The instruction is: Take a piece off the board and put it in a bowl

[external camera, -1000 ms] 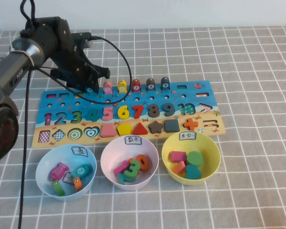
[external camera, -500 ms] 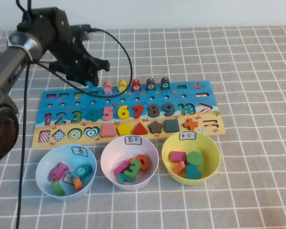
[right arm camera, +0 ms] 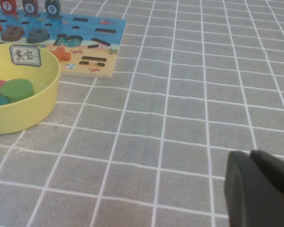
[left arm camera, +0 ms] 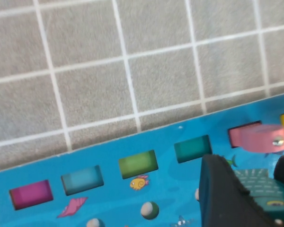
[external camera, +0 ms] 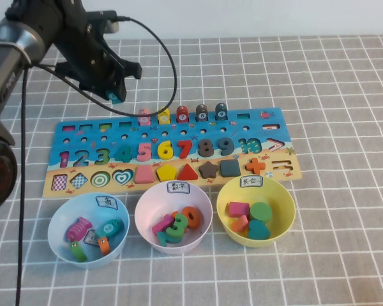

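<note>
While left hand (external camera: 115, 91) clamps teal wooden fish piece (left arm camera: 262, 189) above flat blue board (external camera: 255, 143), right hand (right arm camera: 260, 189) is closed and empty

The grey white-gridded tablecloth (right arm camera: 189, 94) looked matt, woven; the blue wooden puzzle board (left arm camera: 109, 189) smooth, printed; the yellow plastic bowl (right arm camera: 35, 111) slightly glossy.

left claw (external camera: 117, 95) raised over the board's (external camera: 83, 132) far left edge, clamping the piece (external camera: 117, 97) | pink fish (external camera: 143, 116) upright just beside it | bowl (external camera: 62, 220) on near counter (external camera: 345, 127), partly filled | right claw (right arm camera: 258, 189) low over bare counter
</note>
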